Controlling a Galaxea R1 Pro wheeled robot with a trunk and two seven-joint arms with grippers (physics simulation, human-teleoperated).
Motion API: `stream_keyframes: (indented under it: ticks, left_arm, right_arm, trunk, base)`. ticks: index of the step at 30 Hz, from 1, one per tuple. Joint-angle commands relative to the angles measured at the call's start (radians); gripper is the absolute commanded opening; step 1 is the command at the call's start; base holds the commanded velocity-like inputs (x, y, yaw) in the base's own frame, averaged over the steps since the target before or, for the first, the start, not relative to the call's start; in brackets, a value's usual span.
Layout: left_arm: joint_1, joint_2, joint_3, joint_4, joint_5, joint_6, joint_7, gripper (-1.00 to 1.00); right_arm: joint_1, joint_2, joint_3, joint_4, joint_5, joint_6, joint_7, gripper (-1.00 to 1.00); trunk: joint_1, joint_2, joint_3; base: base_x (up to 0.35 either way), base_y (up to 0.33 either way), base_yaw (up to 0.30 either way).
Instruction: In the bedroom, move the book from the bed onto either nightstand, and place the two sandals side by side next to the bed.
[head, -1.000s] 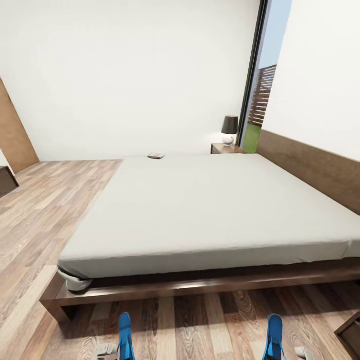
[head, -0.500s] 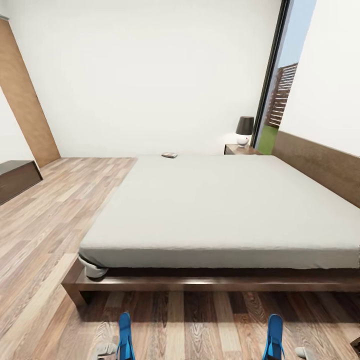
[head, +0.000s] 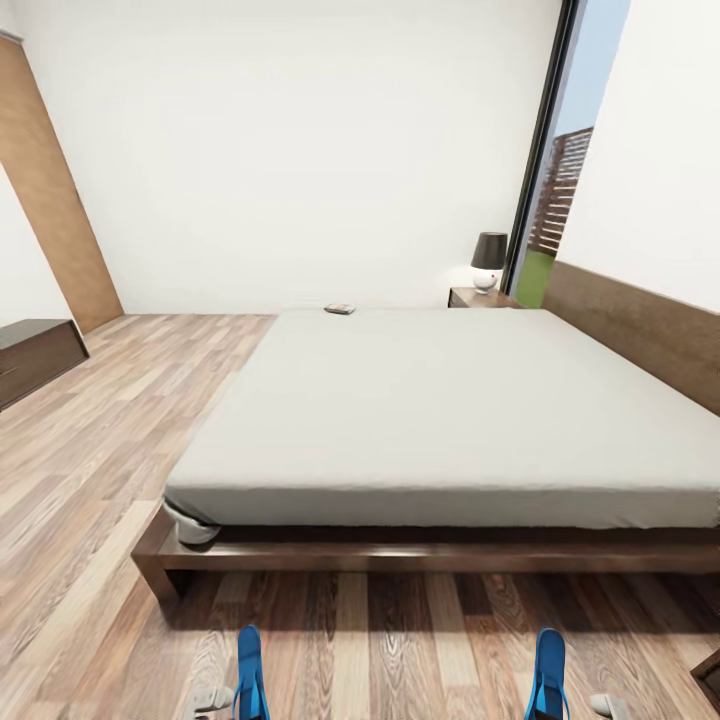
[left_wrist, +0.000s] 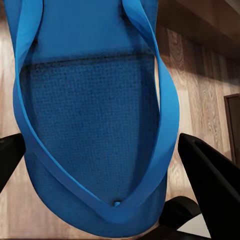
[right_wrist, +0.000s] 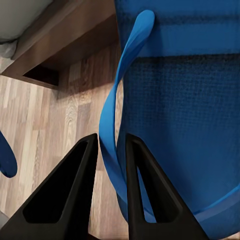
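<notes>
The bed (head: 440, 420) serves as the landmark. On the near side of its long side edge, over the wood-plank floor (head: 100, 440), two blue sandals hang upright, each carried by one arm. The left gripper (left_wrist: 107, 165) straddles the left sandal (head: 250, 675), its dark fingers (left_wrist: 210, 170) standing at either edge of the sole; whether they press on it cannot be told. The right gripper (right_wrist: 112, 150) is clamped on the thong strap (right_wrist: 125, 75) of the right sandal (head: 548, 672), the strap pinched between its two dark fingers (right_wrist: 75, 180). Both sandals sit clear of the dark platform frame (head: 400, 560), with only bare floor between them and it.

The white mattress is smooth, with a bunched sheet corner (head: 190, 528) at the foot's near end. At the far edge of the mattress lies the book (head: 339, 309), flat and small. Just beyond that far edge, at the headboard (head: 640, 325) side, stands the nightstand (head: 478, 297) bearing a lamp (head: 488, 260) with a dark shade. A tall dark-framed window (head: 555, 160) rises behind it. Left of the bed, well apart across open floor, are a low dark dresser (head: 35, 355) and a brown door (head: 55, 190).
</notes>
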Motion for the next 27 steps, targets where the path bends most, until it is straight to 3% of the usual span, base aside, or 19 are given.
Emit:
stream_keyframes:
  ticks: [1, 15, 19, 21, 23, 25, 27]
  left_arm:
    - [-0.001, 0.000, 0.000, 0.001, -0.002, -0.009, -0.001, -1.00]
    - [-0.001, 0.003, 0.000, -0.008, -0.002, -0.008, 0.002, -1.00]
    - [-0.002, 0.007, 0.000, -0.053, -0.002, 0.002, 0.036, -1.00]
    - [-0.002, 0.008, 0.000, -0.104, -0.006, 0.029, 0.073, -1.00]
    - [-0.002, 0.008, 0.000, -0.175, -0.028, 0.116, 0.142, -1.00]
    - [-0.002, 0.007, 0.000, -0.237, -0.074, 0.203, 0.235, -1.00]
    - [-0.002, 0.005, 0.000, -0.279, -0.141, 0.267, 0.354, -1.00]
  right_arm:
    - [-0.001, 0.000, 0.003, 0.001, -0.005, 0.000, 0.005, -1.00]
    - [-0.001, -0.001, 0.003, 0.000, -0.007, 0.000, 0.005, -1.00]
    - [-0.001, -0.002, 0.003, -0.001, -0.007, 0.000, 0.006, -1.00]
    - [-0.001, -0.001, 0.003, -0.001, -0.007, 0.000, 0.006, -1.00]
    - [-0.001, -0.002, 0.003, -0.001, -0.007, 0.001, 0.006, -1.00]
    - [-0.001, -0.001, 0.003, -0.001, -0.007, 0.001, 0.006, -1.00]
    - [-0.001, -0.001, 0.003, -0.001, -0.007, 0.001, 0.006, -1.00]
  trunk:
    - [0.000, 0.000, -0.001]
    - [0.000, 0.000, -0.001]
    - [0.000, 0.000, -0.001]
    - [0.000, 0.000, -0.001]
    - [0.000, 0.000, -0.001]
    - [0.000, 0.000, -0.001]
    - [0.000, 0.000, -0.001]
  base:
    - [-0.053, 0.000, 0.000]
    - [-0.007, 0.000, 0.000]
    - [0.000, 0.000, 0.000]
    - [0.000, 0.000, 0.000]
    - [0.000, 0.000, 0.000]
    - [0.000, 0.000, 0.000]
    - [0.000, 0.000, 0.000]
